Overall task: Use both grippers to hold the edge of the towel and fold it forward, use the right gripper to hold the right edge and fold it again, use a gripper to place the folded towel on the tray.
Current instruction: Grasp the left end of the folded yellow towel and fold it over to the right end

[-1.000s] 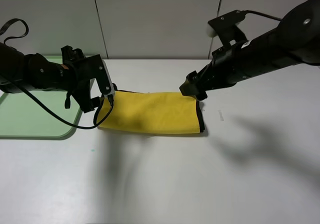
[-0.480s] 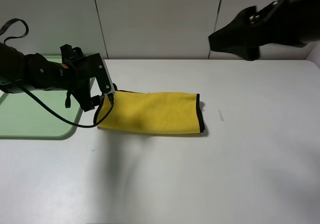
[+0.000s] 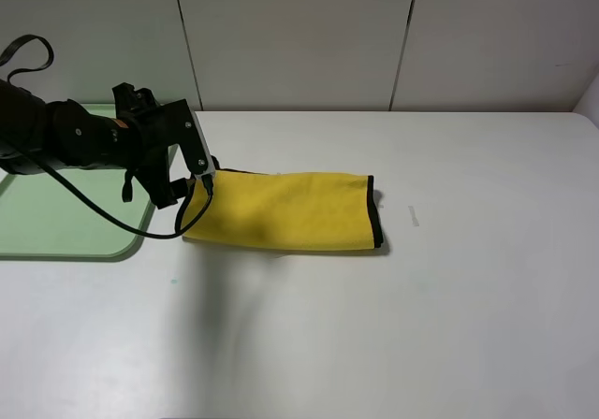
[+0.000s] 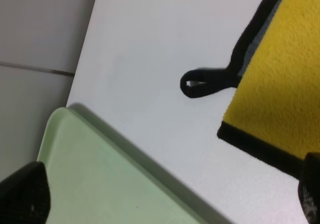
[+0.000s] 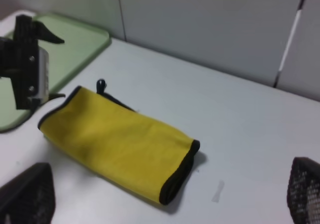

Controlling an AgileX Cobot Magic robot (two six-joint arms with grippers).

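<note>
The towel (image 3: 281,211) lies folded into a yellow strip with black trim on the white table, and also shows in the right wrist view (image 5: 117,141). Its black corner loop (image 4: 205,81) sticks out beside the tray's rim. My left gripper (image 3: 193,183) is open at the towel's left end, holding nothing; its dark fingertips (image 4: 20,199) stand wide apart. My right gripper (image 5: 165,204) is open and empty, high above the table, and is out of the exterior view. The mint-green tray (image 3: 65,227) sits at the left, also seen in the left wrist view (image 4: 90,184).
A white panelled wall (image 3: 299,36) runs behind the table. A small grey mark (image 3: 413,215) lies on the table right of the towel. My left arm and its black cable (image 3: 94,209) hang over the tray's right part.
My right arm has lifted off the towel's right end and left the exterior view. The left arm and the towel have not moved.
</note>
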